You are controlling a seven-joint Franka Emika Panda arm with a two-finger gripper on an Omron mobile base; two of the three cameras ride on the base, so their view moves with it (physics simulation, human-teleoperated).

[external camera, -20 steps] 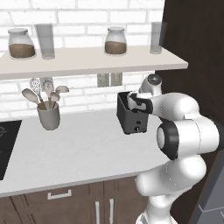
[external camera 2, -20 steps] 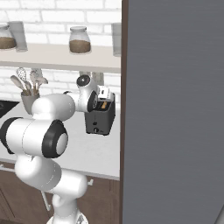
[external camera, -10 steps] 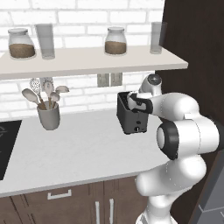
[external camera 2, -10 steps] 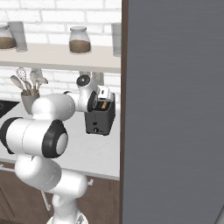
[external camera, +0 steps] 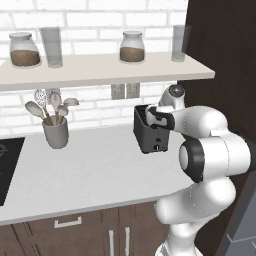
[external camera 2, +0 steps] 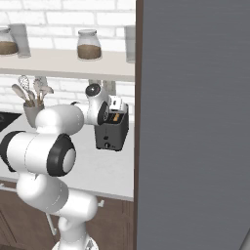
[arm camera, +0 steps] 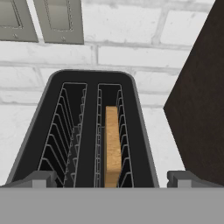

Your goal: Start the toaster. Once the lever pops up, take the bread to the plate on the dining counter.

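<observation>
Toaster (arm camera: 87,131) sits right under the gripper (arm camera: 112,177), and the hand looks straight down into its two slots. The two small dark fingertips (arm camera: 39,178) are spread wide apart, one near each side of the toaster's near end, and they pinch nothing. The bread (arm camera: 113,146) stands on its edge inside the slot that is to the right between the fingertips. The other slot has just wire bars in it.

From the base cameras, the toaster (external camera: 150,132) stands on the white worktop (external camera: 90,170) by the brick wall, with the hand just above its top. A grey cup of spoons (external camera: 55,131) stands well off to the left of the gripper. Jars (external camera: 131,47) sit on the shelf (external camera: 100,72) above it.
</observation>
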